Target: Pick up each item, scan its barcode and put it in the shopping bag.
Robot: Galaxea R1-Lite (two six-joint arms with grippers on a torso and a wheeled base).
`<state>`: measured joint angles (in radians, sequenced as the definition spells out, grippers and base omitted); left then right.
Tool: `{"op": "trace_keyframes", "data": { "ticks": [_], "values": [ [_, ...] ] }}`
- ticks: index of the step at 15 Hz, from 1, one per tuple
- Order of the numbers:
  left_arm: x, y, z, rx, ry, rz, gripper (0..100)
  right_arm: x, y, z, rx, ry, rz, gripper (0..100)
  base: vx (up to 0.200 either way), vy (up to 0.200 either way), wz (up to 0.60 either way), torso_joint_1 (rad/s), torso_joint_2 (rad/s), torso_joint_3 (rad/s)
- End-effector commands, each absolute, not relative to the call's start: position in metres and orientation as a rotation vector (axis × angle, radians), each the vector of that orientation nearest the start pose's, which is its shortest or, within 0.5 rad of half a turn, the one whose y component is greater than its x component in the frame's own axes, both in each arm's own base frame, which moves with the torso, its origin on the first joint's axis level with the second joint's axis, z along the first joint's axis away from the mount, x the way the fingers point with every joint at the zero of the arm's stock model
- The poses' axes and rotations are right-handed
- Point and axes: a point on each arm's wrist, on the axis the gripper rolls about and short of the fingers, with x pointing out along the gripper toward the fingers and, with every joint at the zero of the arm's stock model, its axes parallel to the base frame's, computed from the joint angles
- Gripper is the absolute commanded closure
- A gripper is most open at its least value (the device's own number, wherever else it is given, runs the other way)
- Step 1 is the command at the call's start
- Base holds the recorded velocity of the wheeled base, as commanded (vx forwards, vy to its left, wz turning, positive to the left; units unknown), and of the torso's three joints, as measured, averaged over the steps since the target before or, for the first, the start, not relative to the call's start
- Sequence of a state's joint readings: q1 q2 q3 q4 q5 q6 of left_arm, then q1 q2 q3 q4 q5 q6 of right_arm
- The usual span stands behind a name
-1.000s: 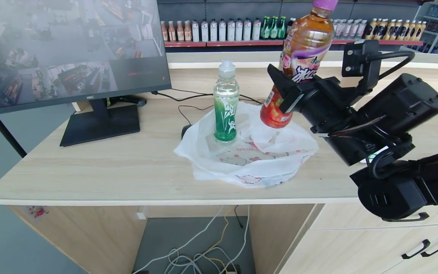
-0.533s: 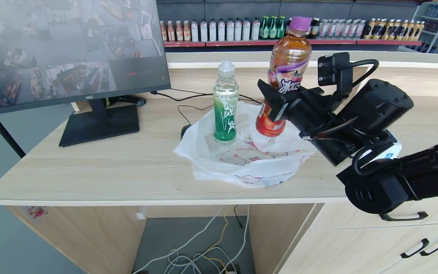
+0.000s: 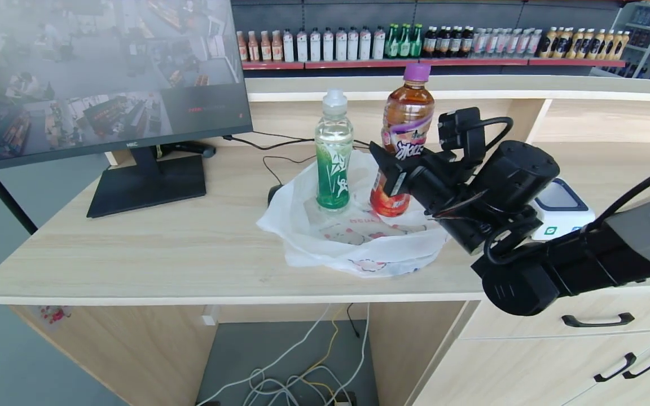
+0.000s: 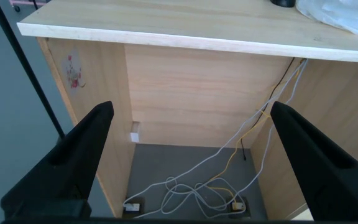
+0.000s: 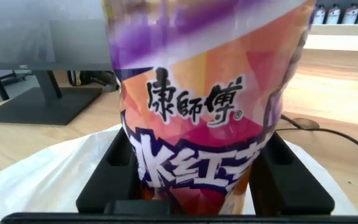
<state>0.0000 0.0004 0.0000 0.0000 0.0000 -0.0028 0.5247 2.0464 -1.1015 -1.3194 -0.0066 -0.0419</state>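
On the counter [image 3: 189, 254], a green bottle [image 3: 333, 163] stands upright in the bag [image 3: 359, 248]. Right gripper [image 3: 396, 169] clamps the tea bottle [image 3: 407, 113] beside it; left gripper [image 4: 191, 109] gapes wide.

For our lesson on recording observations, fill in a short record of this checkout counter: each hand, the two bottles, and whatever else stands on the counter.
right hand: shut on the tea bottle, gripping its lower half
tea bottle: upright, purple cap, base down at the shopping bag; contact unclear
green bottle: upright on the shopping bag, beside the tea bottle, not touching it
left hand: open, empty, low in front of the counter
also on counter: monitor, scanner
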Motion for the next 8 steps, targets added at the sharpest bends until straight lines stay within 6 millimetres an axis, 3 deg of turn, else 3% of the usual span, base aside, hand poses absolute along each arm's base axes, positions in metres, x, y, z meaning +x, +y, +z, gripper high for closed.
{"op": "trace_keyframes", "data": {
  "ticks": [1, 8],
  "values": [
    [-0.023, 0.000, 0.075, -0.003, 0.000, 0.000, 0, 0.357, 0.208, 0.198, 0.059, -0.363, 0.510, 100, 0.000, 0.000, 0.00, 0.000, 0.00, 0.000],
    [-0.023, 0.000, 0.076, -0.005, -0.002, 0.000, 0, 0.376, 0.219, 0.175, 0.055, -0.313, 0.516, 100, 0.000, 0.000, 0.00, 0.000, 0.00, 0.000]
  ]
}}
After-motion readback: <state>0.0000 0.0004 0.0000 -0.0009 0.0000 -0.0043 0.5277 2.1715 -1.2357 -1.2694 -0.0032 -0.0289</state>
